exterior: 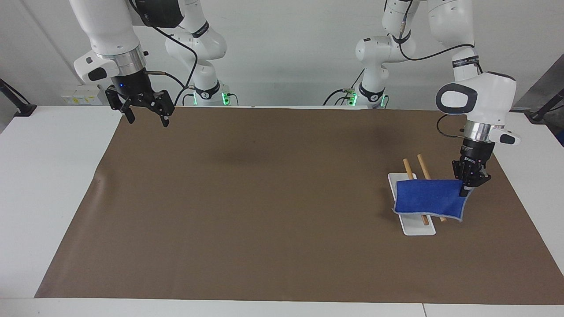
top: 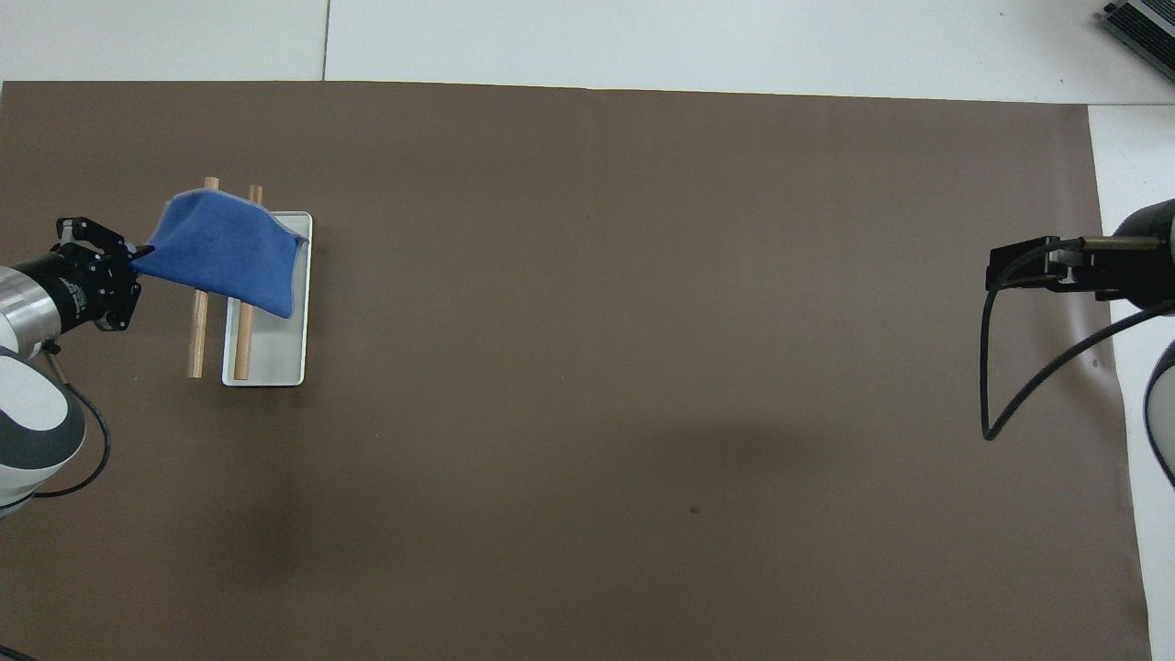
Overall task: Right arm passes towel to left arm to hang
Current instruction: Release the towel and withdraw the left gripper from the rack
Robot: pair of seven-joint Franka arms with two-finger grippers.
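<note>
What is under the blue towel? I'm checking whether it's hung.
Two wooden rods and the white base show under the towel; their middles are covered. The left pincer holds its corner.

A white stand [exterior: 416, 229] with two wooden rods [top: 195, 344] sits on brown mat [exterior: 264, 198].
</note>
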